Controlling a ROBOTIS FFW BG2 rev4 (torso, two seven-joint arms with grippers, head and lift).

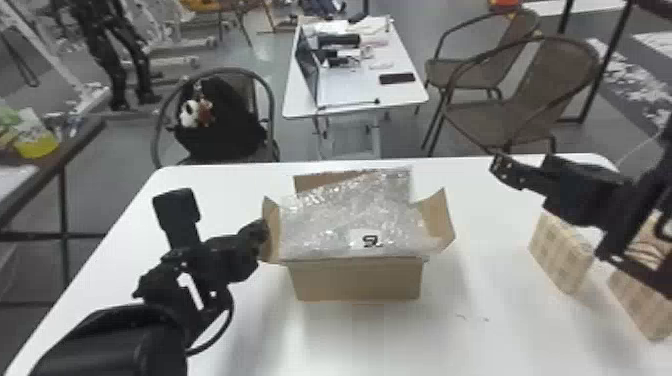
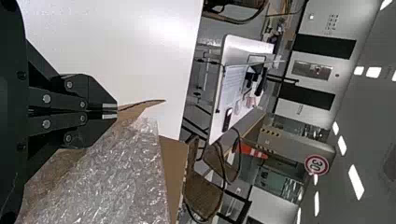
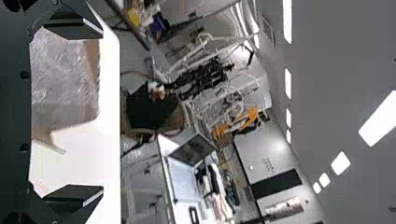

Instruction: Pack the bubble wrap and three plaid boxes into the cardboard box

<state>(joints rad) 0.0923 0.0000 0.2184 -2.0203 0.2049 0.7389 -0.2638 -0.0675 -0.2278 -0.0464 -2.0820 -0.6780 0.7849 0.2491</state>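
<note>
Cardboard box point(image 1: 357, 280): centre of the frame, on counter point(image 1: 500, 340), bubble wrap point(image 1: 350, 220) across its mouth. Left tool point(image 1: 264, 233): pressed together, apparently pinching the left flap point(image 1: 272, 212). Right tool point(image 1: 520, 168): right of frame, spread. Plaid boxes point(image 1: 557, 250): lower right.

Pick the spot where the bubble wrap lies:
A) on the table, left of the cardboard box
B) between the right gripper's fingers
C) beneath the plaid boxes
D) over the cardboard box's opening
D: the bubble wrap spreads across the cardboard box's opening, between its side flaps.
</note>
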